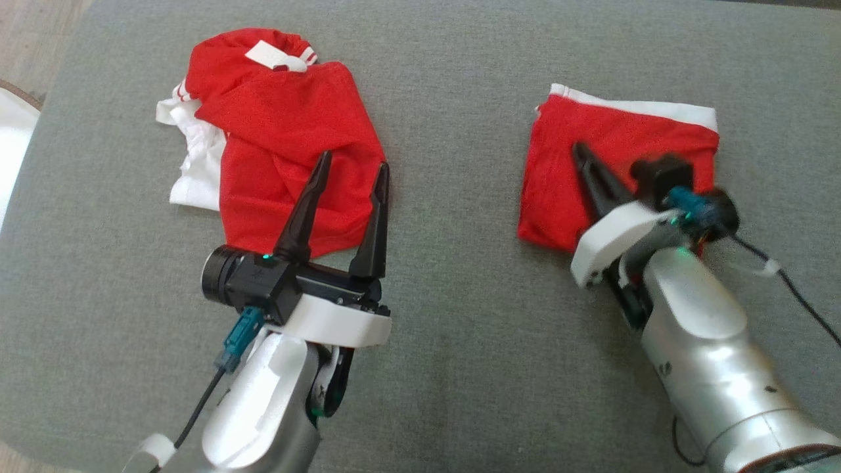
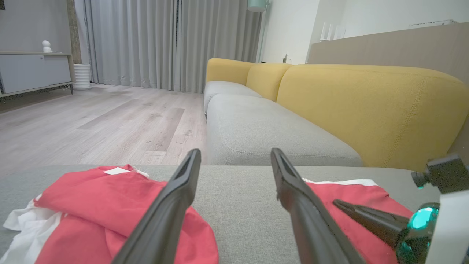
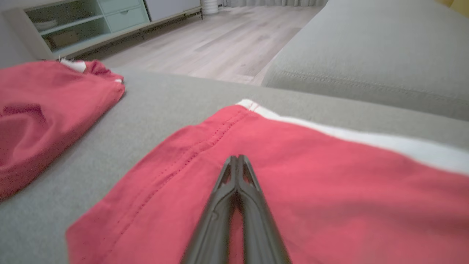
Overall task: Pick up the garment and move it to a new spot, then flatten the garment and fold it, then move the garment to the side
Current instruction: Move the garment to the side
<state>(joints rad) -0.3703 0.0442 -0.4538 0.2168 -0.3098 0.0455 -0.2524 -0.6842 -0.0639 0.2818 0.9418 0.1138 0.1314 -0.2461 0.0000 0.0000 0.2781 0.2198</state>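
Note:
A folded red garment (image 1: pixel 558 164) with a white band along its far edge lies flat on the right of the grey cushion (image 1: pixel 447 341). My right gripper (image 1: pixel 578 148) is shut, its fingers moving low over the left-middle part of this garment (image 3: pixel 329 183), nothing pinched between them (image 3: pixel 238 157). On the left lies a second, crumpled red and white garment (image 1: pixel 282 125). My left gripper (image 1: pixel 355 161) hangs open above its lower right part, with nothing between the fingers. In the left wrist view, that gripper (image 2: pixel 235 152) frames bare cushion between the crumpled garment (image 2: pixel 91 198) and the folded one (image 2: pixel 351 194).
Beyond the cushion's far edge stands a sofa (image 2: pixel 366 106) with grey seats and yellow backs, and wooden floor (image 2: pixel 91 121) to its left. A low cabinet (image 3: pixel 84 22) stands across the room. Something white (image 1: pixel 13 131) lies off the cushion's left edge.

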